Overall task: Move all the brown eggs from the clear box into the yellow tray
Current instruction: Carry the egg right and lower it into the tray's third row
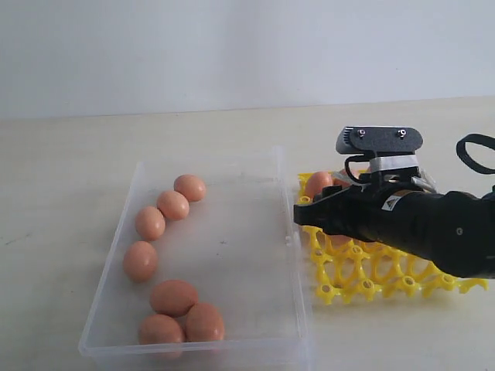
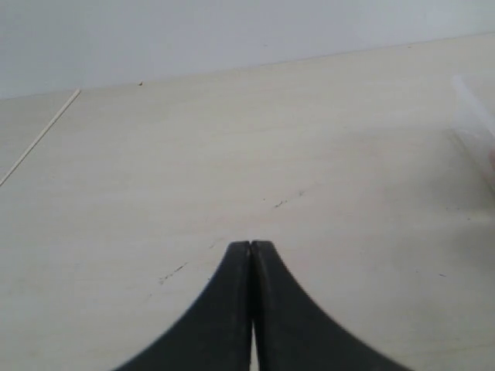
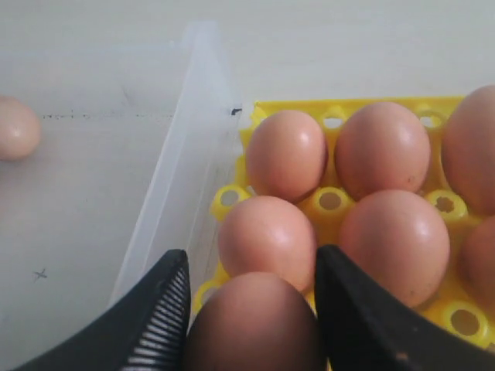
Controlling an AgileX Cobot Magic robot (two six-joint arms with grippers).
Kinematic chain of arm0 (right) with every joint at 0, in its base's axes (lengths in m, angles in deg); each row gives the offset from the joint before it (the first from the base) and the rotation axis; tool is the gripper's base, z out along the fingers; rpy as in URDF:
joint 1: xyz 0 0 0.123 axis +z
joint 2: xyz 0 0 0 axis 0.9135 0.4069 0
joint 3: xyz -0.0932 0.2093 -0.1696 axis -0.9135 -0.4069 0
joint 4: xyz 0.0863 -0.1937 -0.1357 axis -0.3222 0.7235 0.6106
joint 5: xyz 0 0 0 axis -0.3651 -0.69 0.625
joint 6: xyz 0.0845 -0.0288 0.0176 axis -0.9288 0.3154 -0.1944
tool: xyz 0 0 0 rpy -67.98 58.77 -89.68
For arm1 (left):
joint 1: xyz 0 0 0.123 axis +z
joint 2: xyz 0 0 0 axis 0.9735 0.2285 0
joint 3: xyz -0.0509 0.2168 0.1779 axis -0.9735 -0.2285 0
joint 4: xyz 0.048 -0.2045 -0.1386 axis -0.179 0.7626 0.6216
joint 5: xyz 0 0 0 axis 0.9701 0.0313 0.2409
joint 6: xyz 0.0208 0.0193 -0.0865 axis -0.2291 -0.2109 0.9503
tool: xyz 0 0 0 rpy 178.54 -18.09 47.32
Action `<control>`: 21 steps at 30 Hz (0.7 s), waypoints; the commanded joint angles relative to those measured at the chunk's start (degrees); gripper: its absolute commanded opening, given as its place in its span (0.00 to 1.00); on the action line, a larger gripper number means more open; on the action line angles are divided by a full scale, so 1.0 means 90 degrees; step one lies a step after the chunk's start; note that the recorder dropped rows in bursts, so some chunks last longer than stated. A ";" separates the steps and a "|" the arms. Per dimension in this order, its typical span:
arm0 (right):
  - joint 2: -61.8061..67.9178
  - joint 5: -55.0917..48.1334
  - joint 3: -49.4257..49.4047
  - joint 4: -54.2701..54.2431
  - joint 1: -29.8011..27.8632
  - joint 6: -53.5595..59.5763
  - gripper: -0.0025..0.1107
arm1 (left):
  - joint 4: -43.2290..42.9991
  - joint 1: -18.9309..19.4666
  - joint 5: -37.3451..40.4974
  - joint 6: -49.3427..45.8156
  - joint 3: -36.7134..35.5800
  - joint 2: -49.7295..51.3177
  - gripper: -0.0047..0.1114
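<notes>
Now, right jaws wide, clasping egg (image 3: 251,325)

Setting. A pale, faintly wood-grained table (image 1: 62,147) fills the lower part of the exterior view and meets a plain white wall (image 1: 232,46) behind it. In the left wrist view, small dark scuff marks (image 2: 282,202) dot the tabletop, and a thin light line (image 2: 42,135) runs slantwise across it.

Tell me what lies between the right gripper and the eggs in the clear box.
In the exterior view, only the clear box's side wall and its bare floor separate the right gripper from those eggs.
</notes>
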State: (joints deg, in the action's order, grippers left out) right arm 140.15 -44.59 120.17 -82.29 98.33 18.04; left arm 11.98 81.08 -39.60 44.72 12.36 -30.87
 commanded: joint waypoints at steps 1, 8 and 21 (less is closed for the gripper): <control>0.0009 0.0142 -0.0026 0.0096 -0.0019 -0.0091 0.02 | 0.0003 -0.0032 -0.0057 0.0017 0.0026 0.0004 0.04; 0.0139 0.0142 -0.0026 0.0096 -0.0019 -0.0278 0.02 | 0.0003 -0.0032 -0.0057 0.0017 0.0026 0.0004 0.04; 0.0247 0.0468 -0.0026 0.0096 -0.0019 -0.0189 0.35 | 0.0003 -0.0032 -0.0057 0.0036 0.0026 0.0004 0.04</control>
State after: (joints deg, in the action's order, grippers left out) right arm 142.46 -42.05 120.17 -81.97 98.33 15.91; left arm 11.98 81.08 -39.60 44.72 12.36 -30.87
